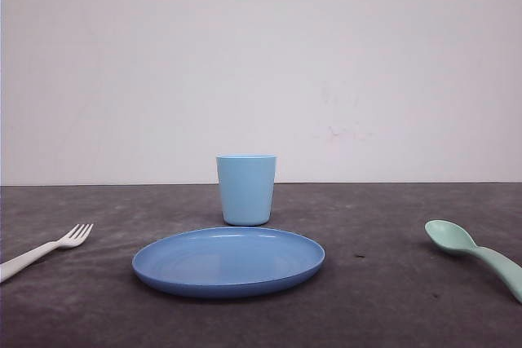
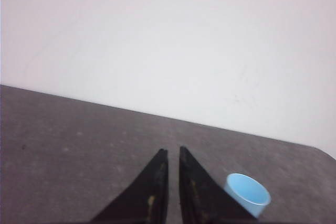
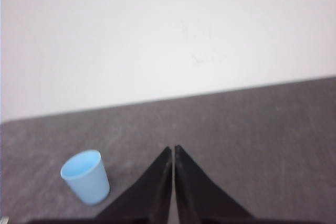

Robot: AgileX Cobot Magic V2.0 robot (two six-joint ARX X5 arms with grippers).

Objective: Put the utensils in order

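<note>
A white fork (image 1: 49, 248) lies on the dark table at the left, tines pointing toward the middle, its handle running off the left edge of the front view. On the right lies a mint-green spoon (image 1: 473, 252), bowl toward the middle, handle toward the right edge. My left gripper (image 2: 172, 150) hangs above bare table, its black fingers nearly together with nothing between them. Over bare table too, my right gripper (image 3: 173, 148) is shut and empty.
A round blue plate (image 1: 228, 261) sits at the table's centre front. A light blue cup (image 1: 245, 190) stands upright just behind it, and is well away from my left fingers (image 2: 248, 192) and my right fingers (image 3: 85, 177). A white wall backs the table.
</note>
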